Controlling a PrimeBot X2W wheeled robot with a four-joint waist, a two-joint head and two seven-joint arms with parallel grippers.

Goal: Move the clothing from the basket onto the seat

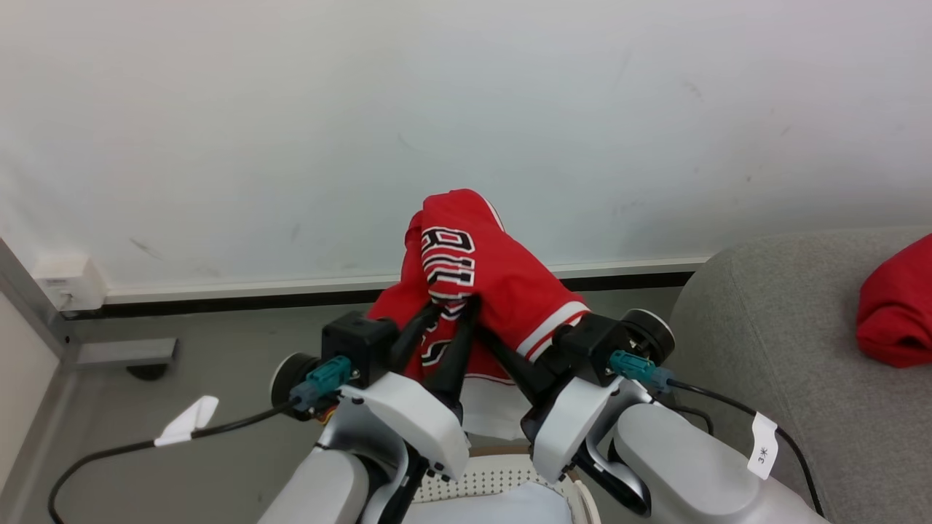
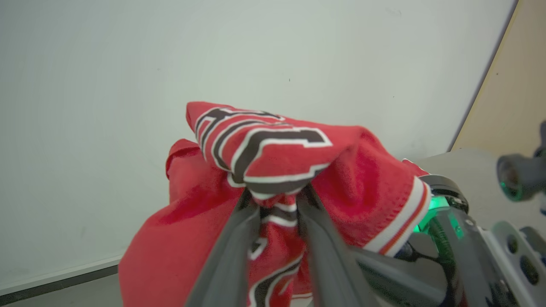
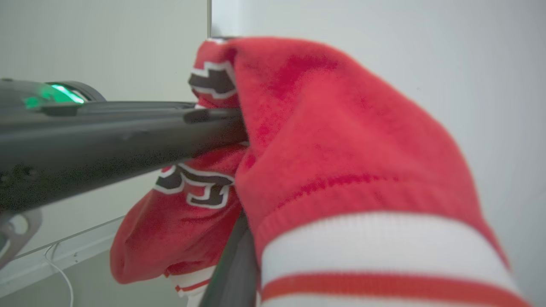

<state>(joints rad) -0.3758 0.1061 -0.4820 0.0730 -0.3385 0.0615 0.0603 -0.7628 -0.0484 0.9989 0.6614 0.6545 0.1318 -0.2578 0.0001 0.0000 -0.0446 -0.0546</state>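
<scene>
Centre frame in the head view: hold red jersey (image 1: 502,276) high above basket (image 1: 495,482), left gripper (image 1: 455,306) releasing lettering, right gripper (image 1: 502,353) shut under hem; carry right onto grey seat (image 1: 764,327), avoiding snags.

Centre of left wrist view: shows fingers (image 2: 236,251) parting around bunched cloth, unclear overhead.

Lower right wrist view: hides grip behind striped hem (image 3: 384,256).

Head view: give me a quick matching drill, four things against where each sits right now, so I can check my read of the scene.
Things:
1. lettered garment
2. second red garment
3. basket
4. pale blue cloth

Places:
a. inside the basket
b. lying on the seat
c. held aloft
d. beneath the raised garment, holding a cloth

Pairs: 1-c, 2-b, 3-d, 4-a
</scene>
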